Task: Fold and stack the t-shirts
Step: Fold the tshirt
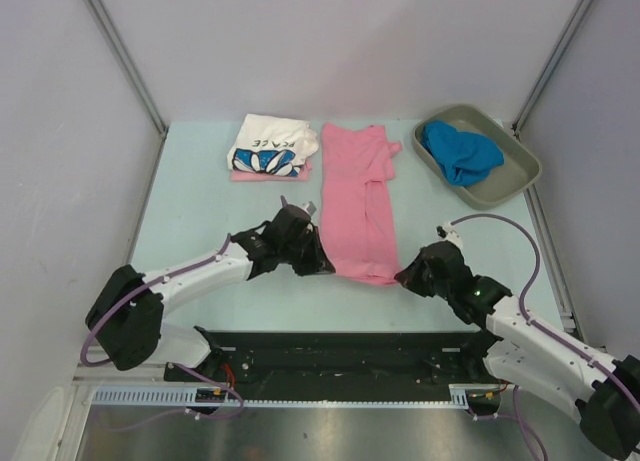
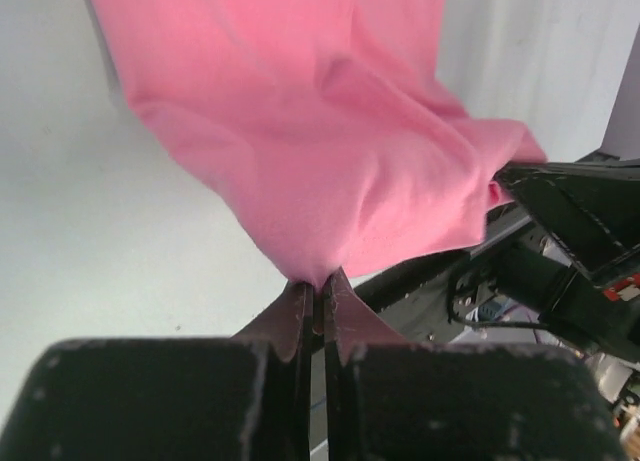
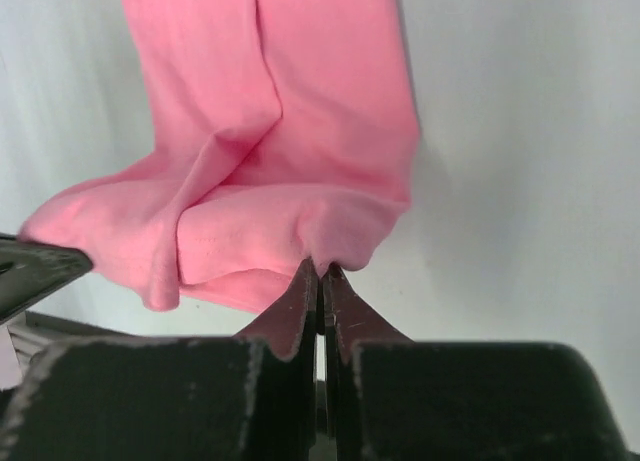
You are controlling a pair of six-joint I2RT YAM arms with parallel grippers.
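Left wrist: left end effector point(image 2: 315, 289) pinches pink t-shirt point(image 2: 320, 131) hem.

grey-olive tray point(image 1: 520, 167), far right corner of table point(image 1: 200, 211)

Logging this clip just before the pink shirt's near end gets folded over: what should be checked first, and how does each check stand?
1. Left gripper: fingers shut on the pink shirt at its near hem: ok.
2. Right gripper: fingers shut on the hem's other corner: ok.
3. Shirt lies as a long narrow strip: ok.
4. Far end tidy: not ok, some cloth juts out on its right side.
5. Printed white shirt, folded, lies apart to the left of the fold path: ok.
6. Tray with the blue shirt sits apart to the right: ok.
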